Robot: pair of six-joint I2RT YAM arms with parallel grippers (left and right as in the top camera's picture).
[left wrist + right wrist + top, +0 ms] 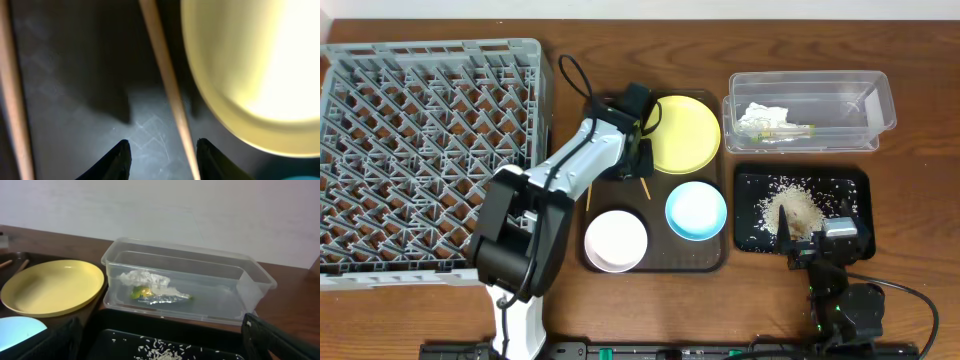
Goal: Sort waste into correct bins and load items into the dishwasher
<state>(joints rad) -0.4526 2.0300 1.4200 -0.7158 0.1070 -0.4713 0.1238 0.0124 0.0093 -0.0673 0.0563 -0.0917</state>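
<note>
My left gripper [636, 150] [162, 150] is open, low over the dark brown tray beside the yellow plate [686, 133] [250, 65]. One wooden chopstick [170, 90] lies between its fingertips, close to the right finger. The other chopstick [12, 100] lies further left. The light blue bowl [696, 210] and white bowl [616, 240] sit on that tray. My right gripper [817, 243] [170, 345] is open over the black tray [855, 185], which holds rice scraps [795, 210]. The clear tub [875, 100] holds the tissue [760, 116] and wrapper [786, 132]. The white cup is out of view.
The grey dish rack [430, 150] fills the left of the table, with nothing in it. The dark brown serving tray [660, 262] lies between the rack and the two bins. My left arm reaches across the rack's right edge.
</note>
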